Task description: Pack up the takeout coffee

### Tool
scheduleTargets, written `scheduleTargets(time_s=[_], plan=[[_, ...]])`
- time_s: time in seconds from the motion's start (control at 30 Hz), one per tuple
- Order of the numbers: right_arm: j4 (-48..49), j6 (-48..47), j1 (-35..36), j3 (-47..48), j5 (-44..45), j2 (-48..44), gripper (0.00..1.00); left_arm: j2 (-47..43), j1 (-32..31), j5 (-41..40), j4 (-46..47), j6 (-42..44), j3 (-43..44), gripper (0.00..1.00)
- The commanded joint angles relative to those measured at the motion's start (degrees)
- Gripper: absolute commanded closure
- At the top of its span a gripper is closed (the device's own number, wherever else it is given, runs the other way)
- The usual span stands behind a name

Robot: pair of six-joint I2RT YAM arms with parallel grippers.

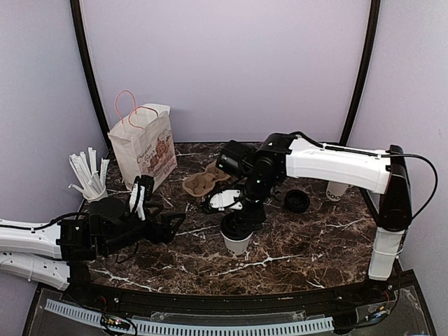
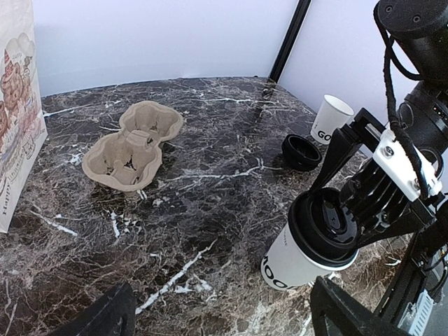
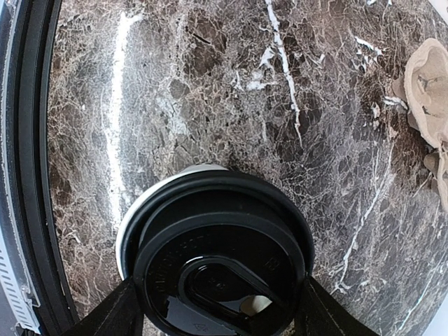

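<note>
Right wrist: fingers (image 3: 112, 316) clamp takeout coffee (image 3: 222, 255)

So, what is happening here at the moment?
The right hand grips the takeout coffee by its black lid, with the cup standing on the table. The left hand hangs open beside it and holds nothing. The paper bag stands at the far left with a cardboard cup carrier next to it. The coffee is not packed yet.

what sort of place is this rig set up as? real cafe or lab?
Probably a lab mock-up of a café takeout counter: marble-look table, plain lilac backdrop, plus a printed paper bag, pulp cup carrier and lidded takeout coffee cup.
</note>
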Motion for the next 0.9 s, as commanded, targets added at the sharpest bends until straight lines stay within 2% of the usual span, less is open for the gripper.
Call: scheduleTargets(time_s=[0.0, 0.2, 0.47, 0.87], plan=[[-1.2, 0.0, 1.3, -1.4, 0.3, 1.6, 0.34, -0.1, 0.3, -0.6, 1.4, 0.7, -0.9, 0.11], [-2.5, -0.1, 1.3, -0.1, -0.7, 0.0, 0.34, 0.1, 0.4, -0.6, 1.5, 1.0, -0.7, 0.11], [-1.8, 0.6, 1.2, 0.4, 2.3, -2.9, 0.33, 0.6, 0.4, -0.5, 1.8, 0.8, -0.6, 0.11], [-1.9, 0.6, 1.5, 0.0, 0.5, -3.1, 0.33, 1.7, 0.4, -0.1, 2.5, 0.6, -0.4, 0.11]])
